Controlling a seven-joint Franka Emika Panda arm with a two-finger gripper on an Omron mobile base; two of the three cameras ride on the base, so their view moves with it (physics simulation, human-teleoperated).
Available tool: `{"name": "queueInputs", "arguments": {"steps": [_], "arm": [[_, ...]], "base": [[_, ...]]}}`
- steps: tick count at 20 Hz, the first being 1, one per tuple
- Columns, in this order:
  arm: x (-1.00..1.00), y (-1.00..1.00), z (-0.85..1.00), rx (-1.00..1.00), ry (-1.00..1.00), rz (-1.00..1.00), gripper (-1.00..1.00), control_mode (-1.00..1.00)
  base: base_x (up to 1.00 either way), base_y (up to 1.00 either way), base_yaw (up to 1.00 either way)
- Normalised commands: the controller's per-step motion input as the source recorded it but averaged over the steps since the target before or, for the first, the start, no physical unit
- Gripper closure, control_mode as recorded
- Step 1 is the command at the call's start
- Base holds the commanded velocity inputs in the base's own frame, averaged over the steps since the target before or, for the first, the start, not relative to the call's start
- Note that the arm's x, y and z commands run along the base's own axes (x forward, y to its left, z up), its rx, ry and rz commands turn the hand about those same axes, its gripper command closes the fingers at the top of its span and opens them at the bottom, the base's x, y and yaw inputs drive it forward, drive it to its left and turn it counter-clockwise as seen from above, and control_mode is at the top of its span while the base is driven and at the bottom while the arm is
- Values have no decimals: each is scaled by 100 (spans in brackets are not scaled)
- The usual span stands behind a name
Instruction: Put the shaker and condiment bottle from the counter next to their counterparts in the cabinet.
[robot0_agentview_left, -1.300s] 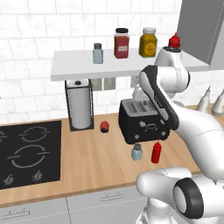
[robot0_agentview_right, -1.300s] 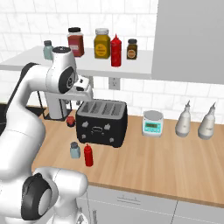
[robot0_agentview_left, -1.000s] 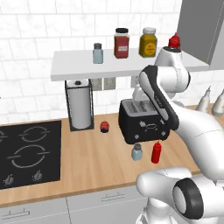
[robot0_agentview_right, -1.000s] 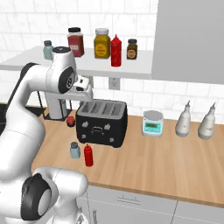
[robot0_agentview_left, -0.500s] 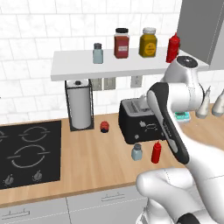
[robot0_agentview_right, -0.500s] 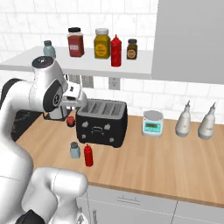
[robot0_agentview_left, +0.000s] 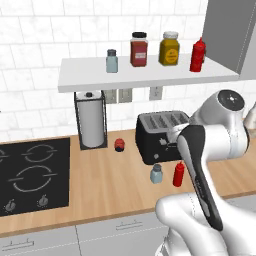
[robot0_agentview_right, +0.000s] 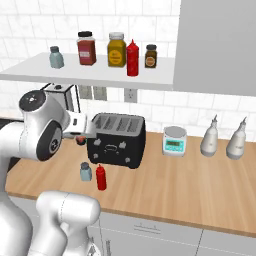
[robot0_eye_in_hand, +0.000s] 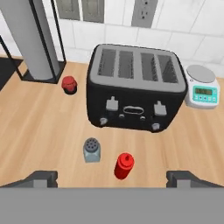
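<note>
The counter's shaker (robot0_eye_in_hand: 91, 150) and red condiment bottle (robot0_eye_in_hand: 124, 166) stand side by side on the light-wood counter (robot0_agentview_left: 100, 185), just in front of the toaster; they also show as shaker (robot0_agentview_left: 156, 173) (robot0_agentview_right: 86, 171) and bottle (robot0_agentview_left: 178, 174) (robot0_agentview_right: 101, 177). My gripper (robot0_eye_in_hand: 113, 178) hangs above and a little in front of them, open and holding nothing, looking down at them. On the white shelf (robot0_agentview_left: 150, 77) stand the matching shaker (robot0_agentview_left: 111, 60) (robot0_agentview_right: 56, 57) and the matching red bottle (robot0_agentview_left: 198, 55) (robot0_agentview_right: 132, 58). A grey door panel (robot0_agentview_right: 220, 45) closes the shelf's right end.
A black toaster (robot0_eye_in_hand: 134, 91) stands right behind the pair. A paper-towel holder (robot0_agentview_left: 91, 120) and a small red jar (robot0_eye_in_hand: 68, 84) are to the left, a scale (robot0_eye_in_hand: 200, 86) and two white bottles (robot0_agentview_right: 222, 137) to the right. The cooktop (robot0_agentview_left: 30, 172) lies far left. Several jars (robot0_agentview_left: 150, 49) share the shelf.
The arm has swung down from shelf height to a lower pose over the toaster. The shaker and the bottle on the counter have not moved.
</note>
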Motion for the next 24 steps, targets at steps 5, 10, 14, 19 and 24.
{"name": "queueInputs", "arguments": {"steps": [5, 10, 14, 19, 24], "arm": [[-93, -19, -60, -9, -11, 0, -100, -100], [-10, -1, -4, 0, -1, 0, -100, -100], [-13, 0, -26, 0, 0, 0, -100, -100], [-95, -11, -96, 0, -2, -6, -100, -100], [-92, -11, -90, 1, -1, -7, -100, -100]], "base": [[0, 0, 0], [0, 0, 0], [0, 0, 0], [0, 0, 0], [0, 0, 0]]}}
